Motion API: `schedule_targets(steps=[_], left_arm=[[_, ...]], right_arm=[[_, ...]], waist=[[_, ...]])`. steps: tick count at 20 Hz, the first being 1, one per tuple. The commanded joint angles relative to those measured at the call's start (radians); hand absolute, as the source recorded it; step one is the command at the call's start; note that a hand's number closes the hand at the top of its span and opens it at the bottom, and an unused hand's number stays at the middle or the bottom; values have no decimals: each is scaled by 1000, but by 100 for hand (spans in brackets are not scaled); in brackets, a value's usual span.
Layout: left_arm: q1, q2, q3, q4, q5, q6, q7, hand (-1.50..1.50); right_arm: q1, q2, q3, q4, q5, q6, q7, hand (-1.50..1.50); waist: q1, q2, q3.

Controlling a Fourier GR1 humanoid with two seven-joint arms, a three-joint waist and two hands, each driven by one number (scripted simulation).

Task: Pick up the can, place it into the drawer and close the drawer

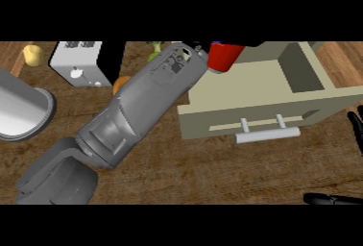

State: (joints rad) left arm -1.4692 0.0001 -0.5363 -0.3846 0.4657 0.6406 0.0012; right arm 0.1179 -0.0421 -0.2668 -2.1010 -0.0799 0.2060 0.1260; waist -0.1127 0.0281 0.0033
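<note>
Cans: one, red (224, 58), tilted at the drawer's far left corner, beside the wrist end of the left arm; its top is hidden, and whether it stands inside the drawer or is held above its rim cannot be told.

Drawers: one, beige (269, 103), pulled out, open at the top. Front panel faces the view's lower edge and carries one pale bar handle (267, 134) on two posts. Its shaded inner side wall shows at the right.

Hands: two. Left hand (199, 46), black, at the end of a grey forearm that crosses the table diagonally from lower left; it is mostly hidden near the can, so its fingers cannot be judged. Right hand (356, 129), black, at the view's right edge, fingers straight and spread, resting clear of the drawer.

Table: one, wood (212, 168).

Other items: one white toaster (79, 62), far left; one yellow item (32, 55) at the far left corner; one grey metal pot (21, 113), left edge; one orange item (120, 84), partly behind the forearm; one green item (154, 50) near the top.
</note>
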Motion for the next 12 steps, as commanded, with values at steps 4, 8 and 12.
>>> schedule_targets(steps=[4, 8, 12], left_arm=[[19, 0, -65, 34, 17, 31, -19, -150], [59, 0, -77, 7, 53, 90, -41, -150], [36, 0, -78, 29, 76, 96, -41, -150]], right_arm=[[-34, -27, -17, -25, -28, -1, 42, -150], [7, -16, 18, -53, 9, 6, 48, -150], [-24, -22, -7, -11, -24, 13, 9, -150]], waist=[[-9, 1, 0], [-15, -1, -1], [-26, 6, 0]])
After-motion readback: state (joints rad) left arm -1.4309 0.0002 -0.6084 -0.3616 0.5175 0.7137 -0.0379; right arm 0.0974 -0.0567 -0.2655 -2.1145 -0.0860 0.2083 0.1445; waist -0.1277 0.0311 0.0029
